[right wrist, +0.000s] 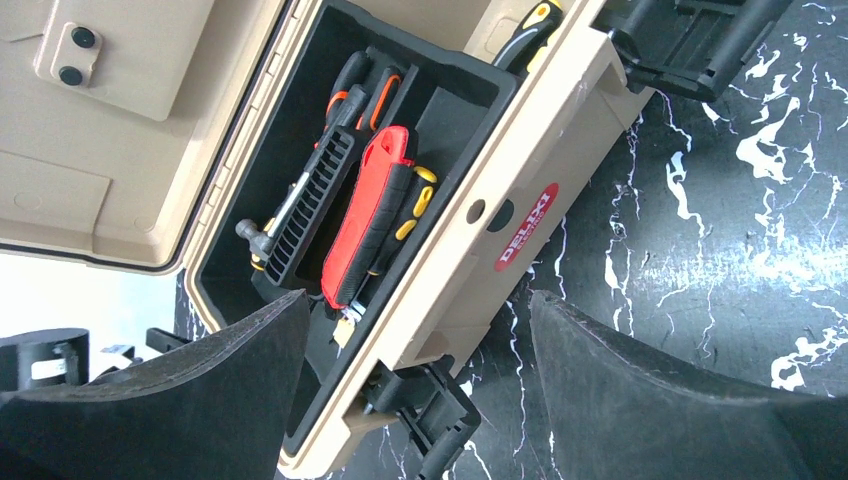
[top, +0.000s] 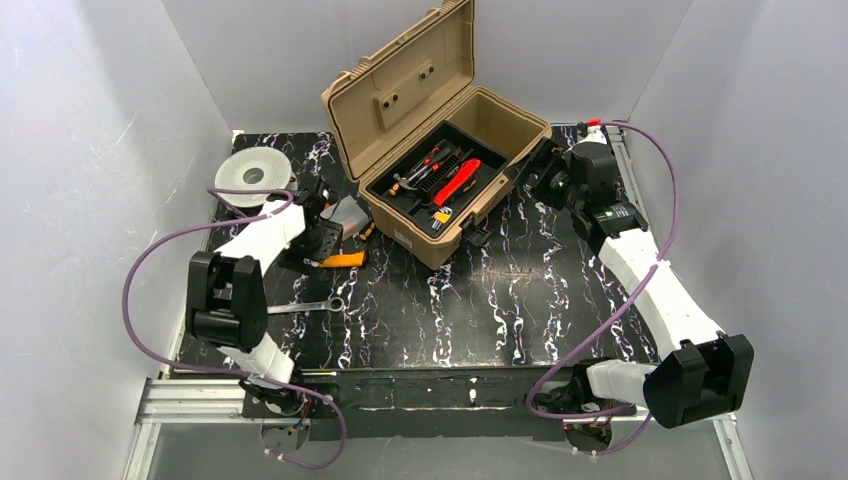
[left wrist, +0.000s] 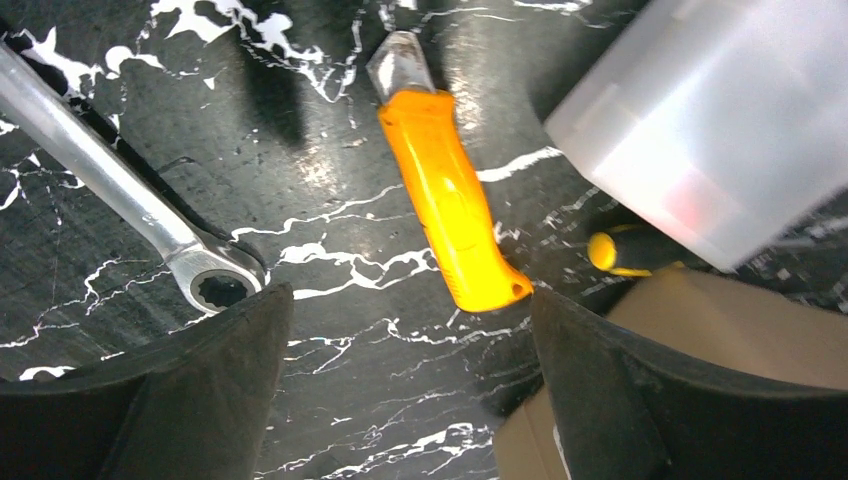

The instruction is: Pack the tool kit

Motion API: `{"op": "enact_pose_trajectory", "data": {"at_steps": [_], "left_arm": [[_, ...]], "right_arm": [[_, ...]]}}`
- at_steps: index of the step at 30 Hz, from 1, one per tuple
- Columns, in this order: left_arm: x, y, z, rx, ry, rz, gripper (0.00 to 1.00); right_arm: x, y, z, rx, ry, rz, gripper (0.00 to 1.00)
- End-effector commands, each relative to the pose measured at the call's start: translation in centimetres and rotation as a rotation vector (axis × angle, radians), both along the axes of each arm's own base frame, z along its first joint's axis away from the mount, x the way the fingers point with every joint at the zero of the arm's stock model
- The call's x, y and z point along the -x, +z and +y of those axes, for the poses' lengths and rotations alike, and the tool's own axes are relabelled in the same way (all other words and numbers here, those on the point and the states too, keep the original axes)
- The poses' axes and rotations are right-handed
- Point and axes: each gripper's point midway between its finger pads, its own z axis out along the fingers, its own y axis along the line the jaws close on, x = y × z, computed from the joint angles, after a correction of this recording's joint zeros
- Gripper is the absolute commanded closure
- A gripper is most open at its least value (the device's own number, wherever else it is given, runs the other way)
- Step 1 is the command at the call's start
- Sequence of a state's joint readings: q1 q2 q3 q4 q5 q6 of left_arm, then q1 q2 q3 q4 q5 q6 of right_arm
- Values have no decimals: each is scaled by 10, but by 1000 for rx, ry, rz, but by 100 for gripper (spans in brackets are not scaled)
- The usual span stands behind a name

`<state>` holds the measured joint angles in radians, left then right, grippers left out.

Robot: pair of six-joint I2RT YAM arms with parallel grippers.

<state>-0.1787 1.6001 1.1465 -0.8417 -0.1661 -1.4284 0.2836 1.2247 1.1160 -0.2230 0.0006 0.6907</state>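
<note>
Hovering with jaws spread, the right gripper [right wrist: 418, 298] hangs over the open toolbox [top: 420, 236] at the back of the table [top: 520, 310].
Left gripper [left wrist: 410, 295] gapes, empty, above an orange knife [left wrist: 447, 205].

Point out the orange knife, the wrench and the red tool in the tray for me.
orange knife [left wrist: 447, 205]: left wrist view, middle of its handle.
wrench [left wrist: 100, 163]: left wrist view, middle of its shaft.
red tool [right wrist: 362, 222]: right wrist view, middle of its red body.
</note>
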Motion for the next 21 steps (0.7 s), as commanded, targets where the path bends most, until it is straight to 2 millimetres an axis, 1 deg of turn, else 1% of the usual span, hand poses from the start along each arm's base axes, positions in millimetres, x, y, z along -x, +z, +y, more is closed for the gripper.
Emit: {"op": "enact_pose_trajectory", "data": {"at_steps": [1,6,9,12,13,15,17,19,21], "left_arm": [[6,-7,0,1,60,81,20],[-4,-30,1,-16,85,111,19],[-9,-46,-4,5,96,120,20],[-6,-60,-7,25,112,149,23],[-5,-64,-8,35,117,157,26],[-2,-70,-10,50,124,167,42],[4,-70,-7,36,129,166,58],[6,-59,1,4,129,124,71],[8,-45,10,-30,132,63,85]], "right_arm": [[0,23,-5,-17,-23,-84,12],[2,29,-7,-12,-25,-107,12],[3,31,-6,-14,-22,-113,12],[4,30,-6,-16,-16,-114,12],[5,30,-5,-16,-14,-114,12],[5,28,-6,-16,-13,-112,12],[6,28,-6,-15,-16,-113,12],[6,29,-7,-16,-18,-116,12],[8,30,-5,-21,-7,-120,12]]}}
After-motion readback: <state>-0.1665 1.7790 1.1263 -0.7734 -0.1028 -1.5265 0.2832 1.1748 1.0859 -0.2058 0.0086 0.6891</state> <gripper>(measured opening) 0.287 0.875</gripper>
